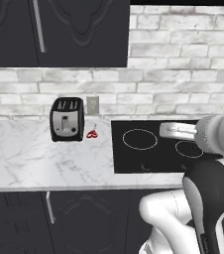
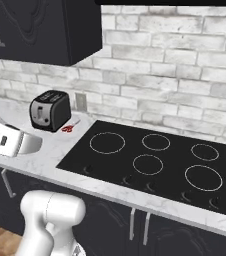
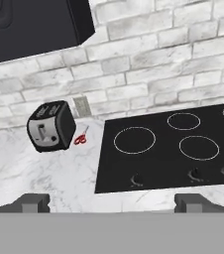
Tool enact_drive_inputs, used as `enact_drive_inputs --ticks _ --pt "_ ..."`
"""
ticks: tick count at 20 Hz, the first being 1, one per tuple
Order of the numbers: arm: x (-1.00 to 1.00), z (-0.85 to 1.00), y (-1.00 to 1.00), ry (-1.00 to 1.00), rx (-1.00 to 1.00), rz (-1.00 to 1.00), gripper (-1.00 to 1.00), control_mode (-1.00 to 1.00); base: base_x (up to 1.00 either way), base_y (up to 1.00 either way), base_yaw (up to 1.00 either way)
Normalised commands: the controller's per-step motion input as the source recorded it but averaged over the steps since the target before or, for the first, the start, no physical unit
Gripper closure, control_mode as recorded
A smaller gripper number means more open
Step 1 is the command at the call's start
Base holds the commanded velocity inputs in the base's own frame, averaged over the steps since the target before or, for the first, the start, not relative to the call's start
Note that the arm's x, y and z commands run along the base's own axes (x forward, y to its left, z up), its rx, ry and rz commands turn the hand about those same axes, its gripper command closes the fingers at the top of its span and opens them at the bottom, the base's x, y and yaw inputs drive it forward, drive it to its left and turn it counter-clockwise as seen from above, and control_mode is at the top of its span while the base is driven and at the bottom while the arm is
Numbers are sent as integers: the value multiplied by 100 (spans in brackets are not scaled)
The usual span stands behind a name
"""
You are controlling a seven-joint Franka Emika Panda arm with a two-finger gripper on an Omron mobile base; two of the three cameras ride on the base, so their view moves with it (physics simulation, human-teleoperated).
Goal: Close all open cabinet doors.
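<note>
A black wall cabinet hangs at the upper left above the counter. Its right cabinet door has curved raised relief and a slim silver bar handle, and a second door adjoins it on the left. Both look flush with the cabinet front. The same cabinet fills the upper left corner of the other two views. My gripper is open and holds nothing, its fingertips wide apart. It hovers over the counter's front edge, well below the doors. The white hand points left.
On the white marble counter stand a black toaster and small red scissors, below a wall outlet. A black cooktop lies to the right. Black lower cabinet fronts sit under the counter.
</note>
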Motion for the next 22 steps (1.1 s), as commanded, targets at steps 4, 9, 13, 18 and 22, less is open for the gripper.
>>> enact_drive_inputs --ticks 4,9,13,18,22 --pt "0 0 0 0 0 0 -100 100 -83 -6 -26" --pt "0 0 0 0 0 0 -100 100 -64 -25 -29" --pt "0 0 0 0 0 0 -100 100 -35 -56 -21" --pt "0 0 0 0 0 0 -100 100 -9 -78 -13" --pt "0 0 0 0 0 0 -100 100 0 -87 -10"
